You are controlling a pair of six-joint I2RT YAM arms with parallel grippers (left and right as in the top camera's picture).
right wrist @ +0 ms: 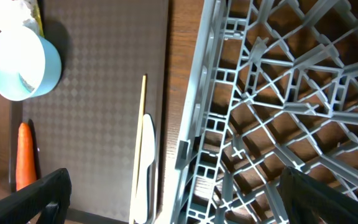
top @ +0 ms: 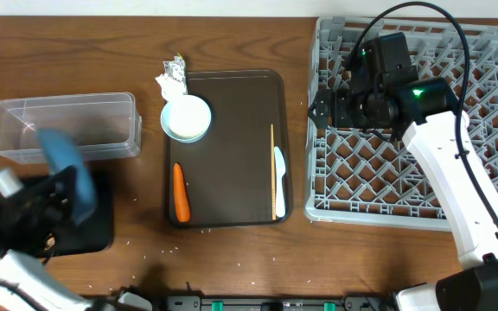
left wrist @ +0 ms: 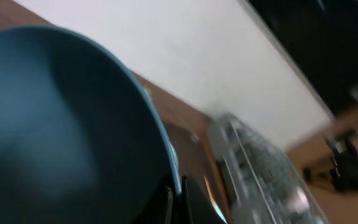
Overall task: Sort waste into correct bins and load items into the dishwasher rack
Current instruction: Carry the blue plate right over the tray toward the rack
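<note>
- Plate [top: 59, 154], large and blue, is gripped tilted above the black tray [top: 93, 231], beside the clear tub [top: 63, 128]; its rim is pinched by the left gripper [left wrist: 179, 202];
- napkin [top: 173, 79] is seen at the far-left corner of the brown serving tray [top: 232, 147]; on it are laid light blue cup [top: 186, 118], carrot [top: 180, 192], chopstick [top: 272, 168] and knife [top: 278, 181];
- the right gripper [right wrist: 174, 180] is held over the left edge of the grey rack [top: 491, 104], fingers [right wrist: 39, 199] spread wide, nothing between.

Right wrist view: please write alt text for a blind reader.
The open right gripper hangs over the edge of the grey rack. Beside it, a dark brown tray holds a light blue cup, chopstick, pale knife and carrot.
</note>
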